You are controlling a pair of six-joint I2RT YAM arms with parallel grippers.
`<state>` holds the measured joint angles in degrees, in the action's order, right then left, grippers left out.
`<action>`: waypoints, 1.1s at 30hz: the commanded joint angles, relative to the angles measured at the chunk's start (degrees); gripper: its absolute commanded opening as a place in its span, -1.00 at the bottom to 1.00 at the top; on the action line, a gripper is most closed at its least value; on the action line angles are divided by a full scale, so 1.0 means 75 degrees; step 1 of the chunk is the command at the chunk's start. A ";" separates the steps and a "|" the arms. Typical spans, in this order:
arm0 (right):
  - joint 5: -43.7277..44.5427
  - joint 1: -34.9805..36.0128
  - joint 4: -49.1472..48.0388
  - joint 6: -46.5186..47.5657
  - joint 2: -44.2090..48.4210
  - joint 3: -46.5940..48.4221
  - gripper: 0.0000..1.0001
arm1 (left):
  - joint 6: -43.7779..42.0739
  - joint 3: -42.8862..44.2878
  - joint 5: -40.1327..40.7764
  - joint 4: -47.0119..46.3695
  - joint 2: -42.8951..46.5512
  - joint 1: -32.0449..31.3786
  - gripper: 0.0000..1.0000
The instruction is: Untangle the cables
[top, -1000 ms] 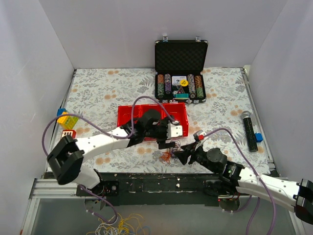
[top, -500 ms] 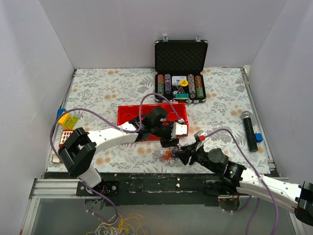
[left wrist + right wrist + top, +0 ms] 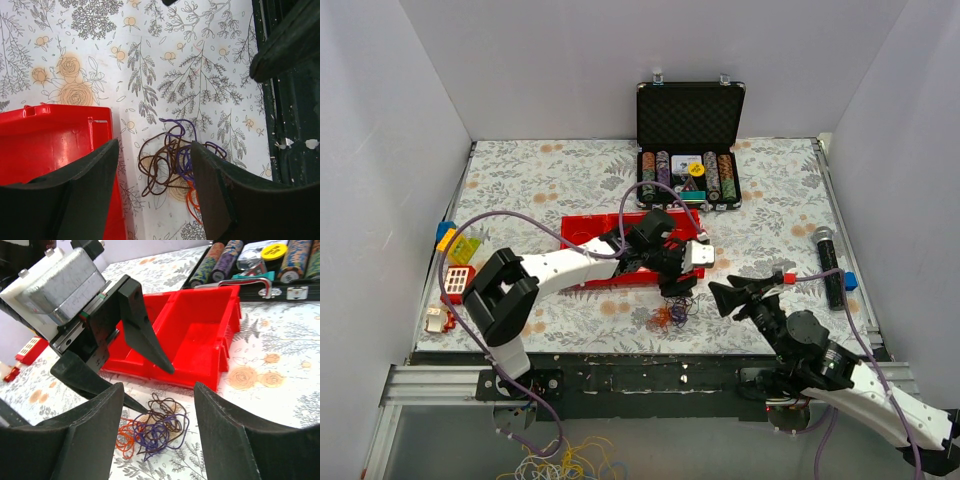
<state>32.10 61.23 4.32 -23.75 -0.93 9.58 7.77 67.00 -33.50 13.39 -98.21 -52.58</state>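
Near the red bin (image 3: 582, 238), the cables (image 3: 670, 314) sprawl crosswise, orange end left.

My left arm (image 3: 555, 268) and right arm (image 3: 880, 405) are white shells with black joints, and a thick lilac hose (image 3: 520, 222) loops off each. My left end effector (image 3: 677, 288) has a silvery-grey metal housing (image 3: 60, 282) with small bolt heads, and matte black, wedge-shaped fingers (image 3: 75, 200). My right end effector (image 3: 716, 297) is black too.
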 commanded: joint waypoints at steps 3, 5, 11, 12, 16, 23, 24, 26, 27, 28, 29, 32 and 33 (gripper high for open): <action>0.0911 0.0015 0.0538 -0.0045 -0.0134 0.0538 0.33 | 0.0346 0.0640 -0.0421 0.0265 -0.0357 0.0003 0.19; 0.0982 0.0015 0.0456 0.0107 -0.0181 0.0608 0.33 | 0.0417 0.0804 -0.0421 0.0417 -0.0521 -0.0068 0.21; 0.1041 0.0015 0.0315 0.0365 -0.0263 0.0749 0.33 | 0.0511 0.0794 -0.0526 0.0676 -0.0663 -0.0220 0.22; 0.1018 0.0015 0.0327 0.0389 -0.0263 0.0761 0.33 | 0.0453 0.0735 -0.0538 0.0722 -0.0639 -0.0232 0.22; 0.1006 0.0015 0.0292 0.0436 -0.0310 0.0761 0.33 | 0.0335 0.0454 -0.0409 0.0735 -0.0545 -0.0325 0.21; 0.0865 0.0016 0.0116 0.0483 -0.0427 0.0749 0.32 | 0.0721 0.0465 0.0597 -0.0178 -0.0908 -0.0560 0.07; 0.0842 0.0015 0.0116 0.0483 -0.0462 0.0749 0.32 | 0.0768 0.0523 0.0692 -0.0261 -0.0955 -0.0560 0.02; 0.0806 0.0015 0.0128 0.0471 -0.0474 0.0738 0.32 | 0.0745 0.0640 0.0704 -0.0296 -0.1049 -0.0560 -0.10; 0.0795 0.0015 0.0128 0.0471 -0.0474 0.0726 0.31 | 0.0768 0.0687 0.0704 -0.0297 -0.1073 -0.0560 -0.16; 0.0795 0.0015 0.0139 0.0471 -0.0474 0.0749 0.31 | 0.0780 0.0687 0.0681 -0.0285 -0.1073 -0.0560 -0.24; 0.0818 0.0027 0.0151 0.0459 -0.0485 0.0749 0.31 | 0.0792 0.0676 0.0658 -0.0285 -0.1061 -0.0560 -0.34; 0.0865 0.0015 0.0221 0.0494 -0.0486 0.0773 0.31 | 0.0815 0.0501 0.0669 -0.0273 -0.0945 -0.0572 -0.78; 0.0877 0.0015 0.0233 0.0506 -0.0474 0.0773 0.30 | 0.0816 0.0454 0.0681 -0.0262 -0.0886 -0.0572 -0.95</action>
<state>38.13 61.23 7.97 -20.78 -4.29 12.78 13.47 70.48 -29.04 12.80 -107.07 -56.64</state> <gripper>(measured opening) 0.654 0.133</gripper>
